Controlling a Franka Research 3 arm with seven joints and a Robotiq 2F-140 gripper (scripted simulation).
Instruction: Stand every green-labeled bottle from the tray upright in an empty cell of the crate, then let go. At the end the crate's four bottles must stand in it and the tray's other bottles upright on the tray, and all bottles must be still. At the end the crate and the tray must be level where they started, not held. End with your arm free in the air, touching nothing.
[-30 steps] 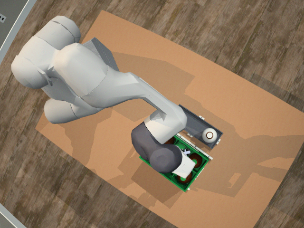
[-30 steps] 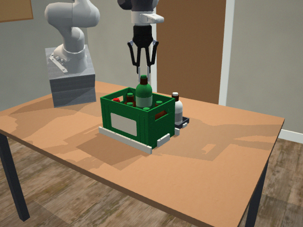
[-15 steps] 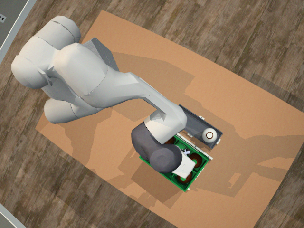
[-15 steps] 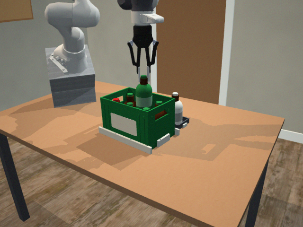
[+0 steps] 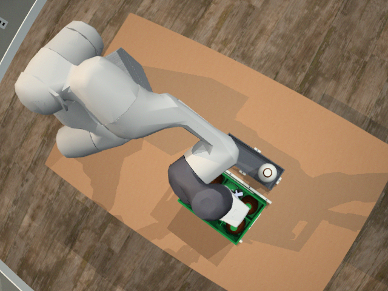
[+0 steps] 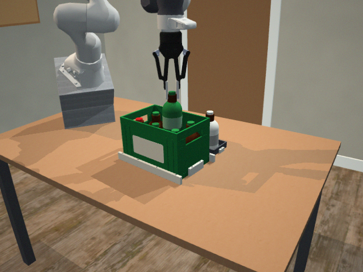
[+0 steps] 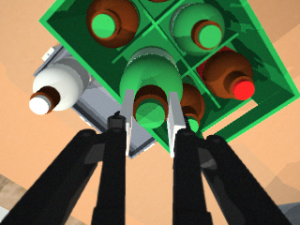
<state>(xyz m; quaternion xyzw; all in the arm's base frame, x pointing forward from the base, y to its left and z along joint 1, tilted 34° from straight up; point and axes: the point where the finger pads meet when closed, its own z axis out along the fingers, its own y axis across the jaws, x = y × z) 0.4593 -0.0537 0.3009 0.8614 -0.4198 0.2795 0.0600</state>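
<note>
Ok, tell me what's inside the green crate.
The green crate holds several brown bottles, most green-capped, one red-capped. The pincer grips a green-labeled bottle by its neck, partly lowered in. Cell floors are hidden.

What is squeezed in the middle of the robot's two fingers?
The brown neck and green cap of the green bottle, pinched by the hand. The wrist view shows it best.

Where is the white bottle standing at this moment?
The white bottle stands upright on the grey tray, just behind the green crate, on its right side in the exterior view.
</note>
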